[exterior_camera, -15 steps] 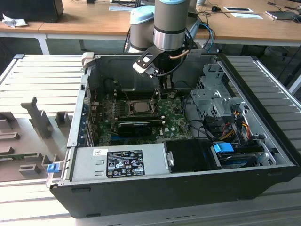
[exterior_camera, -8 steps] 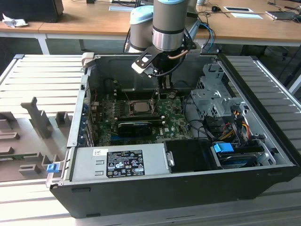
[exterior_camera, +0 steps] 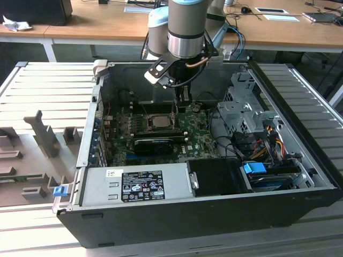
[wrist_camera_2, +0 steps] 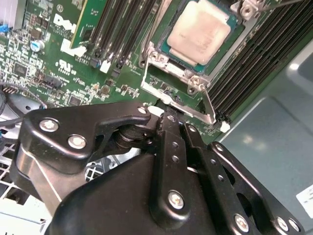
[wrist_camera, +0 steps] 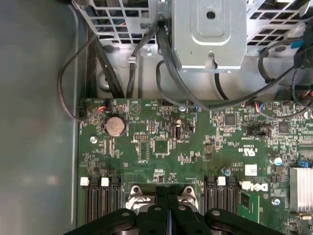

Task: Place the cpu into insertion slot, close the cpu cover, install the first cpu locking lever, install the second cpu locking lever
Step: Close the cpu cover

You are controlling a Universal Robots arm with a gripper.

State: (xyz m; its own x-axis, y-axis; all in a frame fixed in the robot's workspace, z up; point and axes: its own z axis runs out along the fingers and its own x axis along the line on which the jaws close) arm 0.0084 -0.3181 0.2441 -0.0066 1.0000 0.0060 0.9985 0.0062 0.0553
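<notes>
In the exterior view, the open black computer case [exterior_camera: 177,214] lies on the grey ribbed tabletop [exterior_camera: 43,91], and the arm reaches down from the upper centre of the frame. Its gripper [exterior_camera: 183,104] hangs over the green motherboard [exterior_camera: 198,142]. It is just toward the exterior view's right of the small square cpu with the silver-grey metal top [exterior_camera: 159,122], which sits in the insertion slot [exterior_camera: 144,123] near the frame's centre.

In the second wrist view, the cpu [wrist_camera_2: 200,32] lies flat in the slot, and the thin silvery cpu cover [wrist_camera_2: 159,58] seems to be standing open beside it. We judge the chip light, stiff and slick on top, with a delicate contact side, so best taken by opposite edges. The black fingers [wrist_camera_2: 170,132] are pinched together, their tips at the edge of the raised cpu cover. We cannot tell whether they grip it or only touch it.

In the first wrist view, the fingers [wrist_camera: 161,205] show barely a hairline between them.
</notes>
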